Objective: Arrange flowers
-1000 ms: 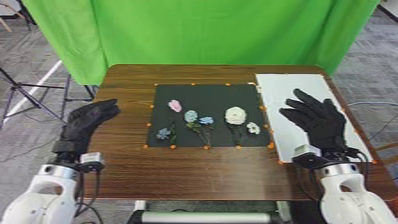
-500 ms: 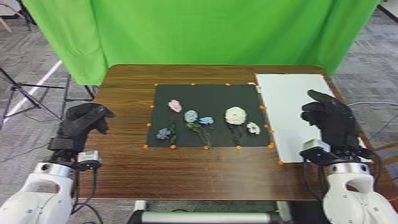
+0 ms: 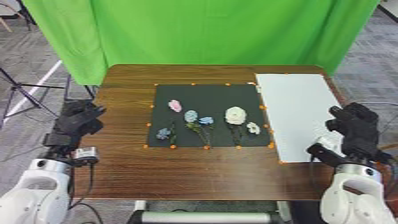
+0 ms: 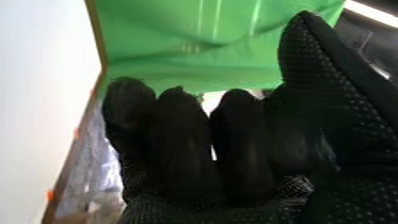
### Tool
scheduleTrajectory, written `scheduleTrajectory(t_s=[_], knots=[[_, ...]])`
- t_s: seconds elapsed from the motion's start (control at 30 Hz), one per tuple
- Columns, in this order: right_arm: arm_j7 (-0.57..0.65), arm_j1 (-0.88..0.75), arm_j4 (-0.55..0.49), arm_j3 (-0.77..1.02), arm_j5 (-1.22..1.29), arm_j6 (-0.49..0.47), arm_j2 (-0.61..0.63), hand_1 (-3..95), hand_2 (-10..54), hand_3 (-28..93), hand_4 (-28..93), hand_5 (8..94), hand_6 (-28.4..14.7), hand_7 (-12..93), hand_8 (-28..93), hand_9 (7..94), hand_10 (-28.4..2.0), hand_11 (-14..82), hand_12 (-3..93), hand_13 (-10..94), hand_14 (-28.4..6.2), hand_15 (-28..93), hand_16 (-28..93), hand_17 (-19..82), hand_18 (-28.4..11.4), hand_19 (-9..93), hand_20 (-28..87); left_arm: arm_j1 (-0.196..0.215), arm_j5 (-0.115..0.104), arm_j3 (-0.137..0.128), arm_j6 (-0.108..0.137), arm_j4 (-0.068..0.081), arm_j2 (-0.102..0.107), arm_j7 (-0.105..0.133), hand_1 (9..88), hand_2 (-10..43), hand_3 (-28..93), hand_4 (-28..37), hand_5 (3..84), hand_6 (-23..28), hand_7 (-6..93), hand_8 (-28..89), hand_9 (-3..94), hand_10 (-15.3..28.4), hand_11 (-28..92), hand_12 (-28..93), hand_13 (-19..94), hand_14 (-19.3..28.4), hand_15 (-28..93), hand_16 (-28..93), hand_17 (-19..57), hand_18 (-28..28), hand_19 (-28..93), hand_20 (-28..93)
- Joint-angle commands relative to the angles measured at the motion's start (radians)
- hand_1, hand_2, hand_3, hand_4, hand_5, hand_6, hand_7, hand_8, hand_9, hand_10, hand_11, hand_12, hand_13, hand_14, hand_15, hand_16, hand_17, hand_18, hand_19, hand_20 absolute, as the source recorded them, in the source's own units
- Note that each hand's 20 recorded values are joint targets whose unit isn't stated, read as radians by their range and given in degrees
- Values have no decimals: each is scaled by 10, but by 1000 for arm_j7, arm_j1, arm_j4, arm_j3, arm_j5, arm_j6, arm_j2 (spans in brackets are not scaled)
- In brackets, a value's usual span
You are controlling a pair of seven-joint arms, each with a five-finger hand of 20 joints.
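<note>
1. The flowers are lying in the middle of the frame on a dark mat (image 3: 204,92) on the bench (image 3: 204,175): the pink flower (image 3: 175,105) upper left of the large white flower (image 3: 235,115), the small white flower (image 3: 253,128) lower right of it
2. The right robot hand (image 3: 357,127) is hovering at lower right, fingers curling closed, holding nothing; the left robot hand (image 3: 71,125) is waiting at lower left, how far open I cannot tell
3. The flowers are probably going to feel light, their petals soft and easily crushed, their thin stems slipping or rolling; pinching a stem just below the bloom is looking safest
</note>
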Motion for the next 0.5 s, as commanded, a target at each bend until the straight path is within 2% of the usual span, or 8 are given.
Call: scheduleTrajectory(t_s=[0.03,0.1,0.17,0.23,0.27,0.33,0.43,0.5], knots=[[72,10,26,75,-138,-465,12,359,-38,792,-19,823,87,832,784,908,-59,767,932,867,-162,932,922,491,-259,932,769,3,26,1,-13,-5,-8,-21,470,-64,581,134,715,-59,772,657,861,131,808,721,839,194,932,703,483,284,932,892],[67,10,25,83,-157,-482,12,353,-34,795,-12,824,88,834,782,913,-57,766,932,873,-160,932,919,502,-259,932,773,-4,38,17,-11,-2,-2,-17,469,-65,580,140,716,-60,774,656,862,132,809,719,839,192,932,703,484,284,932,892],[66,6,29,86,-177,-500,9,350,-32,796,-9,825,87,836,779,916,-55,765,932,878,-157,932,917,509,-260,932,778,-4,79,27,-8,-2,-3,-13,468,-64,580,143,715,-62,774,657,862,132,811,717,839,192,932,702,483,284,932,891],[59,2,33,84,-171,-514,3,348,-32,798,-5,826,87,836,776,919,-53,763,932,881,-155,932,916,515,-259,932,779,8,119,43,45,-7,-1,3,468,-61,578,139,714,-62,774,659,861,131,811,717,838,192,932,702,481,284,932,891],[58,-2,35,87,-174,-529,-1,348,-32,798,-5,826,87,837,775,921,-53,763,932,882,-155,932,915,516,-258,932,780,15,143,41,45,-11,-6,-1,466,-54,578,111,711,-65,773,665,860,132,812,716,836,193,932,701,476,284,932,887],[55,-15,30,89,-175,-532,-15,347,-31,798,-4,826,87,837,773,923,-52,761,932,883,-153,932,914,519,-257,932,778,33,135,43,53,-20,-11,3,454,-40,579,68,710,-67,771,669,858,131,811,719,833,193,932,700,471,284,932,882],[57,-18,31,87,-169,-528,-32,347,-32,799,-2,826,88,837,772,924,-50,761,932,886,-152,932,912,521,-259,932,779,49,126,41,72,-25,-17,12,449,-29,574,50,708,-67,769,666,857,131,811,718,831,193,932,697,466,284,932,879],[52,-7,28,85,-164,-534,-39,345,-31,800,0,827,88,838,772,925,-50,760,932,887,-151,932,912,521,-259,932,779,46,96,54,121,-29,-13,31,442,-19,574,31,706,-67,767,663,855,131,811,717,825,195,932,695,464,284,932,875]])
